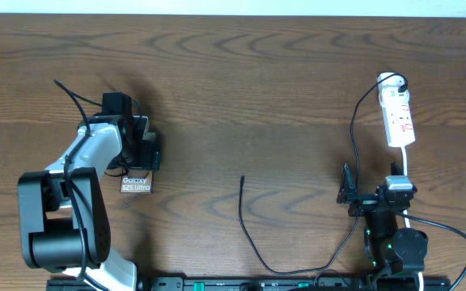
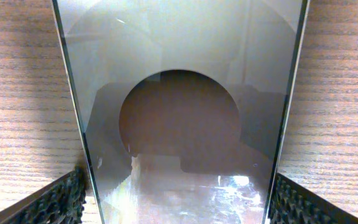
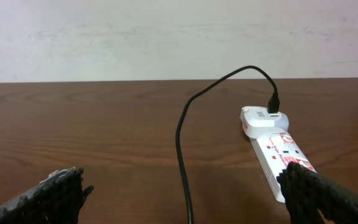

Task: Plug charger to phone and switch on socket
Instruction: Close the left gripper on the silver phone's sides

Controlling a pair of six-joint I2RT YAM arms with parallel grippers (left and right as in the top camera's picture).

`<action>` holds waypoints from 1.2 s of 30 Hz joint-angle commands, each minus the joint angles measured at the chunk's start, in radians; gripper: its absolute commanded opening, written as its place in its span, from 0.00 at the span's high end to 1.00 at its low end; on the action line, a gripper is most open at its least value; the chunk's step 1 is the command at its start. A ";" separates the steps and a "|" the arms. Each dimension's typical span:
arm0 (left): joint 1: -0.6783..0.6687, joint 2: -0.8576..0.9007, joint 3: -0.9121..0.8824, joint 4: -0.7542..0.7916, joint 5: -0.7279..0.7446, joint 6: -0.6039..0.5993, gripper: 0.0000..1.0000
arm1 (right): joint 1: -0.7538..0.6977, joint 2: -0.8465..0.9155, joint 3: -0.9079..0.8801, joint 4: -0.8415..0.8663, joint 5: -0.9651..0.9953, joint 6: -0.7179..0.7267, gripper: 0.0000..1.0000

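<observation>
The phone [image 1: 135,184] lies at the left of the table, its lettered end toward the front. My left gripper [image 1: 140,153] is down over it. In the left wrist view the glossy phone [image 2: 179,62] fills the gap and both fingers [image 2: 176,202] flank its long edges. The socket [image 1: 398,117] lies at the far right; it also shows in the right wrist view [image 3: 278,152]. The charger cable [image 1: 253,238] runs from a white adapter [image 3: 260,117] on the socket, loops forward, and its tip [image 1: 242,177] lies free mid-table. My right gripper [image 1: 376,190] is open and empty over the cable [image 3: 180,143].
The socket's white cord [image 1: 407,166] runs forward past the right arm. A thick black cable [image 1: 451,234] loops at the front right corner. A thin black wire [image 1: 67,93] sticks out behind the left arm. A pale wall [image 3: 179,37] stands behind the table.
</observation>
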 commanded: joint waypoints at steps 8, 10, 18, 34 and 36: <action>0.001 0.015 -0.024 -0.003 -0.006 0.003 0.14 | -0.006 -0.002 -0.001 -0.004 -0.004 0.006 0.01; 0.001 0.015 -0.024 -0.003 -0.006 0.003 0.15 | -0.006 -0.002 -0.001 -0.004 -0.004 0.006 0.01; 0.001 0.015 -0.024 -0.003 -0.006 0.003 0.19 | -0.006 -0.002 -0.001 -0.005 -0.004 0.006 0.01; 0.001 0.015 -0.024 -0.003 -0.006 0.002 0.29 | -0.006 -0.002 -0.001 -0.004 -0.004 0.006 0.01; 0.001 0.015 -0.024 -0.005 -0.006 0.003 0.30 | -0.006 -0.002 -0.001 -0.004 -0.004 0.006 0.01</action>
